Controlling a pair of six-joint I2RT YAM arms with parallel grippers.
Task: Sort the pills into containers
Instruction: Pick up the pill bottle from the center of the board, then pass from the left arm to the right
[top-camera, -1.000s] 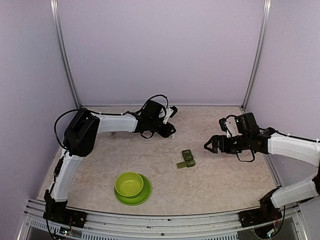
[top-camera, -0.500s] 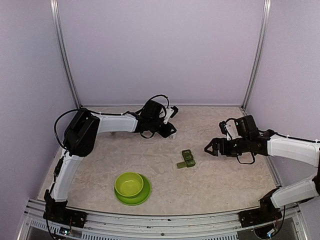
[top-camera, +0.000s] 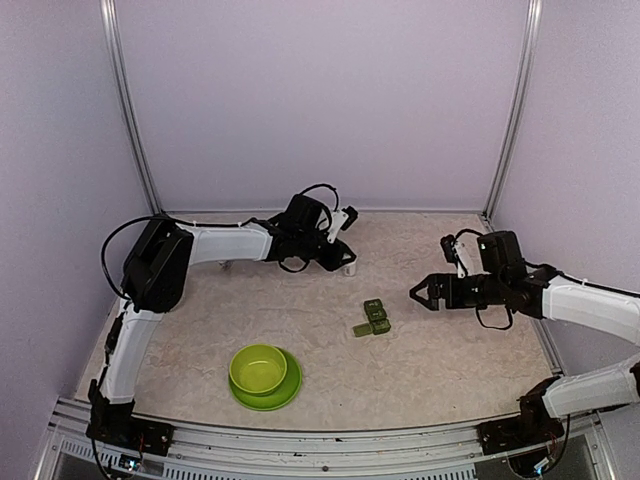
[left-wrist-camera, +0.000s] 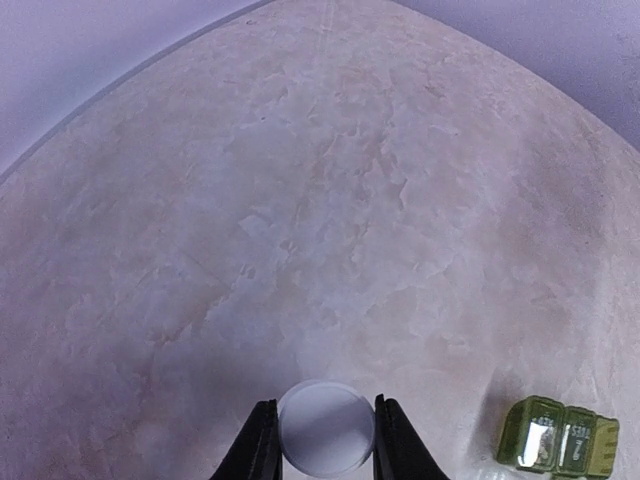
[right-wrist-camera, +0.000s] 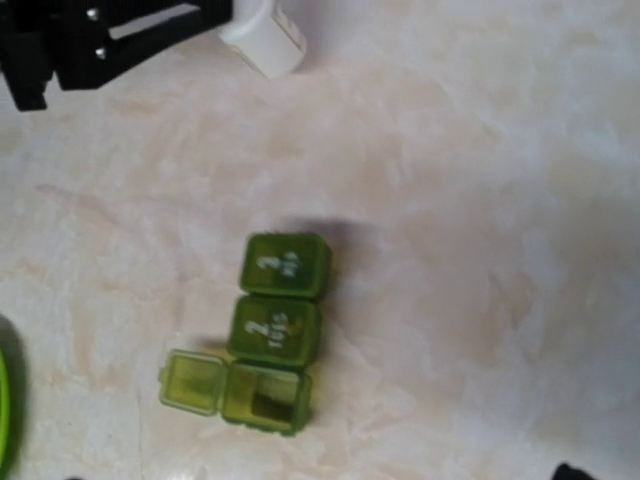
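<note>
The left tool (left-wrist-camera: 324, 415) pinches a small white bottle (left-wrist-camera: 325, 440) across its round sides, low over the table (top-camera: 450, 360) toward the back. The pill box (right-wrist-camera: 274, 335) lies apart from it near the middle of the table, between the two arms. The right tool (top-camera: 418, 292) hangs spread and empty to the box's right, near it but not touching. No loose pills show in any view, and whether the bottle has any inside cannot be told. The main risk is probably the pour. Only the end compartment (right-wrist-camera: 265, 398) stands open, its lid (right-wrist-camera: 190, 381) flipped out to the side, while the other two are shut. That target is small, so a bottle tipped from a little too high or off centre could scatter pills across the table. The grip is a second worry, because a smooth cylinder held between two fingers may twist or slide as the wrist rolls. The box also looks light and nothing pins it down, so a brush from either tool could shove it or knock the lid closed. The lime-green bowl (top-camera: 258, 366) sits nearer the front, well clear of the direct path.
</note>
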